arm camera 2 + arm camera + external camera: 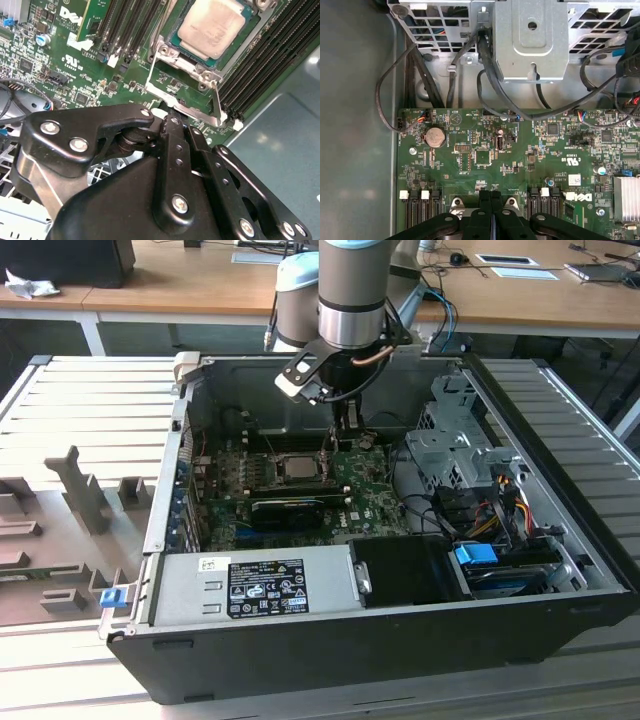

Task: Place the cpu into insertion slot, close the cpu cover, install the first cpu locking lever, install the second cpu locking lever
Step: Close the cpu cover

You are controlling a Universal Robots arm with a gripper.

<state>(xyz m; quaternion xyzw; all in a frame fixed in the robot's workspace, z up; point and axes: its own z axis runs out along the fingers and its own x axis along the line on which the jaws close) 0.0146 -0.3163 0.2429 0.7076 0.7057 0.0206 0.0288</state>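
The cpu [215,27] lies in the insertion slot [192,59]; the gripper [169,119], fingers pressed together, sits at the open cpu cover [197,111] edge, seemingly to push it shut

**The cpu** [212,27]: small flat square chip with a pale silvery-grey metal top. It lies flat and face up, seated squarely in the insertion slot. In the exterior view it shows as a pale square [297,466] on the green board, between banks of long black slots.

**The insertion slot** [186,54]: square dark socket with a silvery metal rim, occupied. Its edge shows as a narrow border around the chip.

**The cpu cover** [197,111]: thin silvery frame plate with a square central opening. It is open, swung up off the chip and standing at one side of the socket.
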